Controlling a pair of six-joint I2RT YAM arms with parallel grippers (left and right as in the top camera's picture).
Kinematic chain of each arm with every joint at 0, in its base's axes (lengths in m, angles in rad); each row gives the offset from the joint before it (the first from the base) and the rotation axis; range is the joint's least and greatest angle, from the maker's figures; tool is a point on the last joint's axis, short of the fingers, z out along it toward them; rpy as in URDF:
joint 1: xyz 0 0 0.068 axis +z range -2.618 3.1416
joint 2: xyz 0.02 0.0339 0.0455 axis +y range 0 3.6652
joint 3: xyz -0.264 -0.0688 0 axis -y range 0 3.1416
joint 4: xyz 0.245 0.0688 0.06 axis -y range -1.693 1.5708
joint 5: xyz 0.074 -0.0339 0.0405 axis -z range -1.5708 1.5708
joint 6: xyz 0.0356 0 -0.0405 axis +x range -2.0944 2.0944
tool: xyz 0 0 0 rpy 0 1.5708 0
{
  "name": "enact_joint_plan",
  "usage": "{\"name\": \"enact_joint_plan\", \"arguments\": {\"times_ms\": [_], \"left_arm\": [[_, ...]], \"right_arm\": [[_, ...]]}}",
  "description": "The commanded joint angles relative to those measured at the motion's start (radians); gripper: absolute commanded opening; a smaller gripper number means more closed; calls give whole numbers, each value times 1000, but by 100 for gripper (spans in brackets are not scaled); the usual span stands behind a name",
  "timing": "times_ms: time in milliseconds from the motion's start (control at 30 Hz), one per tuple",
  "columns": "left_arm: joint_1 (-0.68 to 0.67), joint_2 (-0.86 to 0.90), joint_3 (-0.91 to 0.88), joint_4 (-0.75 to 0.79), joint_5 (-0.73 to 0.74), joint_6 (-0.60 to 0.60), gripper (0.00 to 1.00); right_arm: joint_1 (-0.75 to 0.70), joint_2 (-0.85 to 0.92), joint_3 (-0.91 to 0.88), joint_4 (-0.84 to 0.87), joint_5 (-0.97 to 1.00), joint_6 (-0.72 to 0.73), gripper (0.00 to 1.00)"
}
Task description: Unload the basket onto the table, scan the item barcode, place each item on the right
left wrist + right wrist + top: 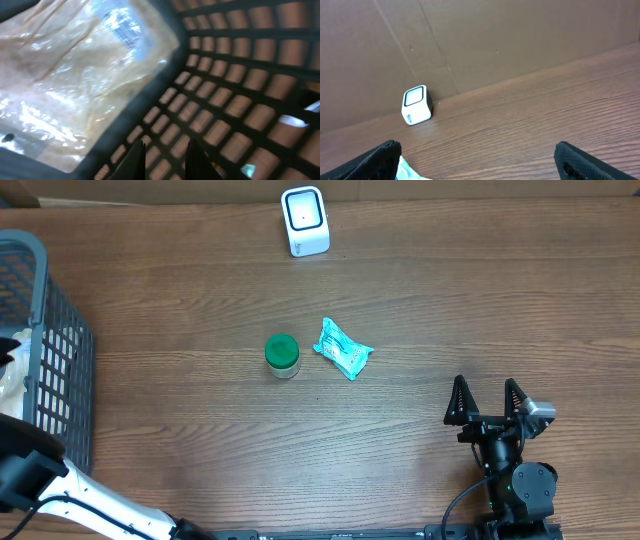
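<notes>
Dark fingers point(135, 165) of the left tool point(165, 162) poke up from the bottom edge of the left wrist view, cut off so that only the tips show. They stand close together with a narrow slit between them and nothing visible in it. Whether they are fully closed I cannot tell.

Beyond them lies the grey mesh of a basket point(225, 100), and to the left a crinkled clear plastic bag point(75, 85) with a pale label point(127, 32) too blurred to read. What the bag holds cannot be made out.

From overhead the basket point(60, 380) sits at the left edge, partly out of frame. Only the white left arm point(90, 498) shows, and its tool is not discernible.

The right tool point(485, 385) hovers low at the right with its fingers spread wide and holding nothing. Its own camera shows the same gape point(477, 147).

On the wooden worktop point(200, 450), midway, stand a green-lidded jar point(282, 355) and, just beside it to the right, a teal packet point(343, 348), both well apart from either tool. No barcode is legible on either.

The white barcode scanner point(305, 220) stands at the far edge. The right wrist view shows it point(416, 105) against a cardboard wall point(495, 35), with a corner of the packet point(410, 172) peeking in at the bottom.
</notes>
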Motion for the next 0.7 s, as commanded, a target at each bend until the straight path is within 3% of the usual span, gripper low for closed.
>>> {"name": "enact_joint_plan", "arguments": {"times_ms": [0,33,67,167,233,333,567,667], "left_arm": [[-14,-13,84,-13,71,39,12],[-16,-14,85,-3,43,49,19],[-21,-7,81,1,-45,49,36],[-33,14,36,29,-169,50,51],[-39,21,-26,56,-192,87,60],[-43,21,-175,153,-204,163,81],[-44,21,-305,344,-303,169,78],[-44,21,-312,407,-383,169,83]], "right_arm": [[-1,-3,-10,4,10,-4,100],[-1,-3,-10,4,10,-4,100],[-1,-3,-10,4,10,-4,100],[-1,-3,-10,4,10,-4,100],[-1,-3,-10,4,10,-4,100],[-1,-3,-10,4,10,-4,100],[-1,-3,-10,4,10,-4,100],[-1,-3,-10,4,10,-4,100]]}}
